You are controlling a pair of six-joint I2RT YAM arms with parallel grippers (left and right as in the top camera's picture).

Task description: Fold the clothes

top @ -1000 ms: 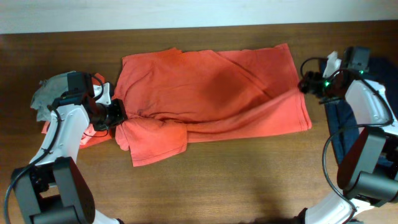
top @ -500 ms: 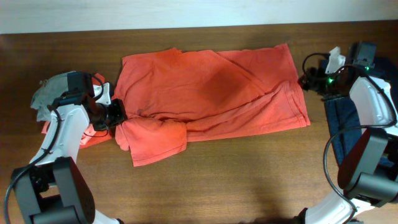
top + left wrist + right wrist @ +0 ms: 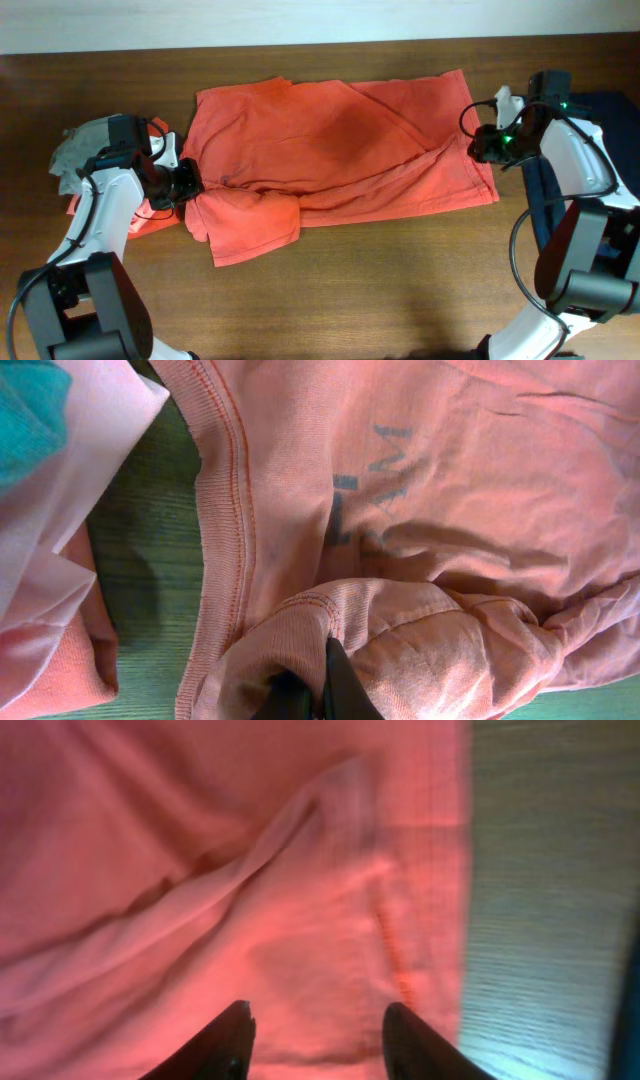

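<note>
The large orange-red cotton T-shirt (image 3: 330, 150) lies spread across the middle of the bench (image 3: 400, 300), its upper border near the far edge. It is creased by a long diagonal ridge, and one flap is doubled over toward the near-left. It looks light, limp and unable to hold a shape of its own, so it should drape and drag rather than slide as one piece. The knit is matte and grippy, with a ribbed, double-stitched band (image 3: 215, 530) and faint grey block lettering (image 3: 375, 465) showing through. The best holds are probably the stitched hems and corners, where the cloth is thicker and pinches cleanly.

The left claw (image 3: 325, 695) is clenched on a bunched fold at the shirt's left side. The right claw (image 3: 315, 1035) is released, its dark fingers spread just over the hem at the shirt's right side, not pinching anything.

A crumpled grey garment (image 3: 75, 150) and a salmon one (image 3: 145, 215) sit by the left edge. A navy one (image 3: 540, 205) lies by the right edge, partly under the arm.
</note>
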